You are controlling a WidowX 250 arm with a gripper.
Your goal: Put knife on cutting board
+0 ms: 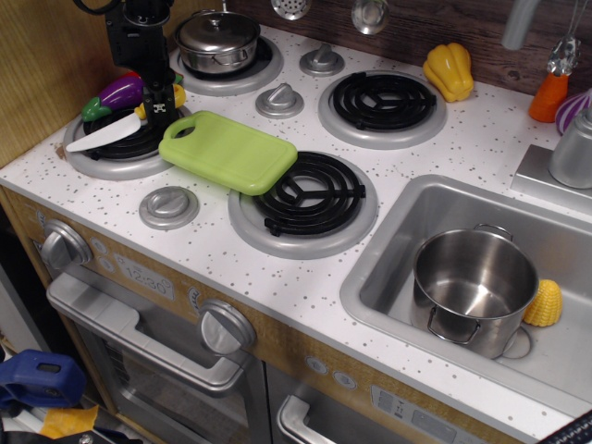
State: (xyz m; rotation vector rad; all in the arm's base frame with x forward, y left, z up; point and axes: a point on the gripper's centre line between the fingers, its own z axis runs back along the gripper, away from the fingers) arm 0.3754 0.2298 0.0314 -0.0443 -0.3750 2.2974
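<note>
Nearest you on the right, a steel pot (474,287) stands in the sink (388,268) with a yellow toy corn cob (544,303) just beside it. Left of the sink, the front-right burner (305,199) carries the right end of the cutting board (227,151); the board's handle-hole end points left, toward the front-left burner (116,148). On that left burner you can see the knife (104,135), its white blade lying flat and pointing left, its yellow handle at the right end, just beside the board's left edge but not on it. Your gripper (159,109) is down at the knife's handle, with its fingers either side of the yellow; whether they are actually clamped on it cannot be told from this angle. A purple toy eggplant (118,92) lies just behind the knife. Farther back, a lidded pot (218,39) sits on the far-left burner, and a yellow toy pepper (449,69) rests near the back wall.
</note>
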